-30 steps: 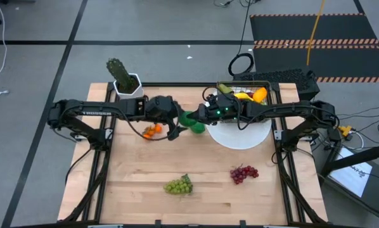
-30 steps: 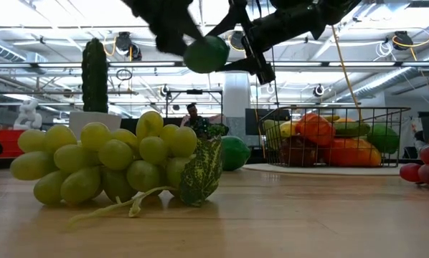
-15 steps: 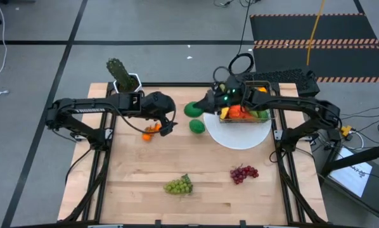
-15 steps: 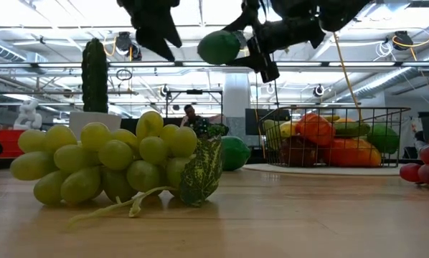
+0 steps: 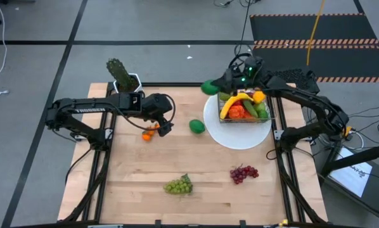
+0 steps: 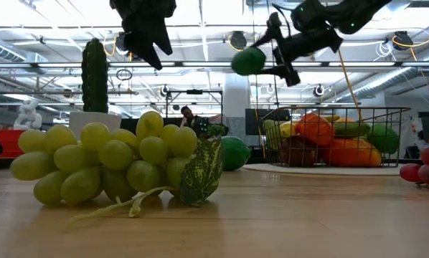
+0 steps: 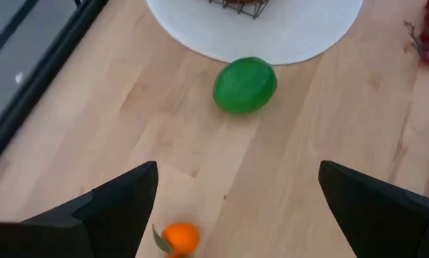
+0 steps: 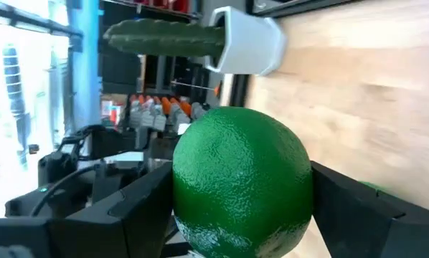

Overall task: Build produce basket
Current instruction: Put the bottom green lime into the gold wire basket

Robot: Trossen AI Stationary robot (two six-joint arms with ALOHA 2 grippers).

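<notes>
Right gripper [image 5: 215, 87] hangs raised just beside the far left corner of the square silver wire-mesh basket [image 5: 266, 117], its two dark fingers clamped on a round green toy lime [image 5: 208, 87]. Toy produce [image 5: 240, 109] fills the basket, which sits on a round white plate [image 5: 237, 138]. Left gripper [image 5: 166, 126] hovers spread wide and empty above a small orange [image 5: 150, 131]. Between it and the plate lies a second green lime [image 5: 196, 126]. Green grapes [image 5: 179, 185] and purple grapes [image 5: 243, 173] rest near the table's front edge; a potted cactus [image 5: 122, 77] stands at the far left.
</notes>
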